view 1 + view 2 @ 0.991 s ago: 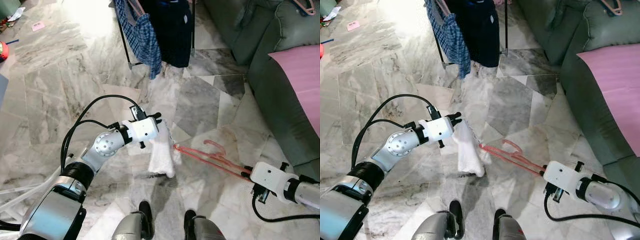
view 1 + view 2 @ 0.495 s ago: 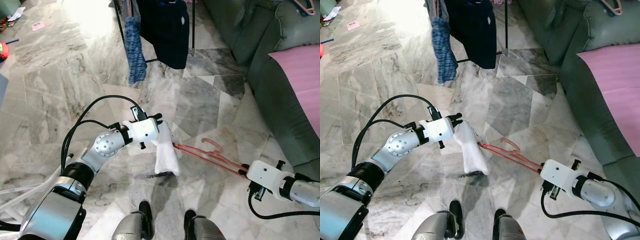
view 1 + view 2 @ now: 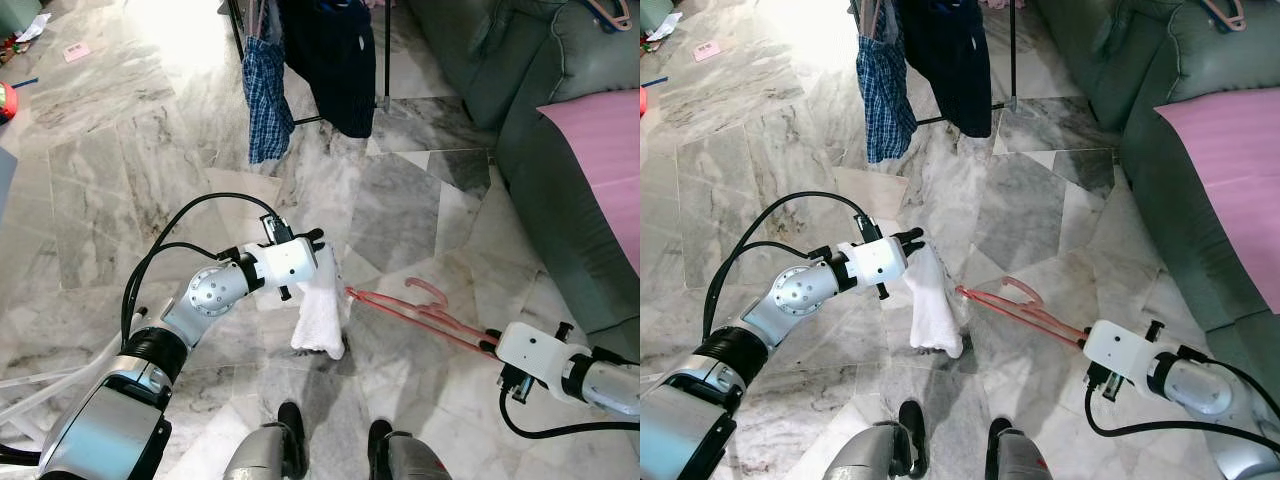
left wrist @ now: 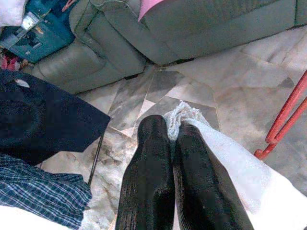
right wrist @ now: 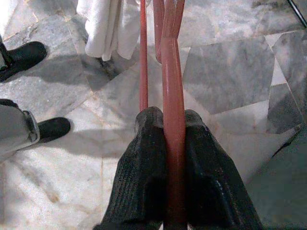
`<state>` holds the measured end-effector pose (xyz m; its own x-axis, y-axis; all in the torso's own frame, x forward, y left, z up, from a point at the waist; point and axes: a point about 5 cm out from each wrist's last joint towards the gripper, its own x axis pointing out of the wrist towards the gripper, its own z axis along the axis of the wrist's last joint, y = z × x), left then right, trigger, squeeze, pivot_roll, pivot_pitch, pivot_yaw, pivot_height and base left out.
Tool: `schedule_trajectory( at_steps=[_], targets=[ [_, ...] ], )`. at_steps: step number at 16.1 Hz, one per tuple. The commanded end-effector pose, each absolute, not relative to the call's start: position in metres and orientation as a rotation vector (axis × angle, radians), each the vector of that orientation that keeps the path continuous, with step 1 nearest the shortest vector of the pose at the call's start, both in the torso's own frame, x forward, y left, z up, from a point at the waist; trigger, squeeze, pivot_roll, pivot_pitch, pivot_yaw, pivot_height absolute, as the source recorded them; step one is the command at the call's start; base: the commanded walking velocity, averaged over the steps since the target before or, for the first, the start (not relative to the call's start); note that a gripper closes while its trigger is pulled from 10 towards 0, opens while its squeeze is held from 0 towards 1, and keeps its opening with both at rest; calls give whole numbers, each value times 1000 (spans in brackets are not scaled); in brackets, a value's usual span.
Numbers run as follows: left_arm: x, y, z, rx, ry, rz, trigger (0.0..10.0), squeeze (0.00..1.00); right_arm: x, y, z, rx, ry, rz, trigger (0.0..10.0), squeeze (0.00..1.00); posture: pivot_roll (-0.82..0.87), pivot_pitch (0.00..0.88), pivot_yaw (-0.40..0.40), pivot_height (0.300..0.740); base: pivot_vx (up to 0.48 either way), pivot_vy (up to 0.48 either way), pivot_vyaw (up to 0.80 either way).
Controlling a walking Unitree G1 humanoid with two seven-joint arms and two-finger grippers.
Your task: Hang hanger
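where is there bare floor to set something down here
Bare marble floor lies open left of the blue checked shirt. Another patch sits between the clothes rack and the green sofa. It is crowded ahead, where the white towel and red plastic hanger hang.

Bright glare washes the far marble floor [image 3: 180, 40]; pictures sharp.

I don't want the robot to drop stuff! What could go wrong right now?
1. The left gripper pinches only a small edge of the white towel, so it might slip to the floor.
2. The right gripper holds the red hanger at one end, so its long free end could swing or twist.
3. The towel hangs beside the hanger and might slide off when threaded.
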<state>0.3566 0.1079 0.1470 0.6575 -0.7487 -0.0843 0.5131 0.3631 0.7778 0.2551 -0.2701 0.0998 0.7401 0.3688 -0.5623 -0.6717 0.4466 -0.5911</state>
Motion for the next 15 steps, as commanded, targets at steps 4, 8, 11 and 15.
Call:
schedule_trajectory(
  at_steps=[4, 8, 11, 15],
  targets=[
    [354, 110, 148, 866, -323, -838, 10000, 0, 252, -268, 93, -892, 394, 685, 10000, 0, -13, 332, 84, 740, 0, 0, 0],
    [351, 108, 150, 857, -344, -850, 10000, 0, 255, -267, 90, -888, 392, 685, 10000, 0, -8, 336, 83, 740, 0, 0, 0],
    [350, 106, 155, 846, -369, -859, 10000, 0, 260, -266, 90, -892, 379, 671, 10000, 0, -5, 338, 82, 740, 0, 0, 0],
    [346, 105, 157, 834, -384, -878, 10000, 0, 269, -266, 90, -904, 351, 638, 10000, 0, -2, 339, 80, 740, 0, 0, 0]
  ],
)
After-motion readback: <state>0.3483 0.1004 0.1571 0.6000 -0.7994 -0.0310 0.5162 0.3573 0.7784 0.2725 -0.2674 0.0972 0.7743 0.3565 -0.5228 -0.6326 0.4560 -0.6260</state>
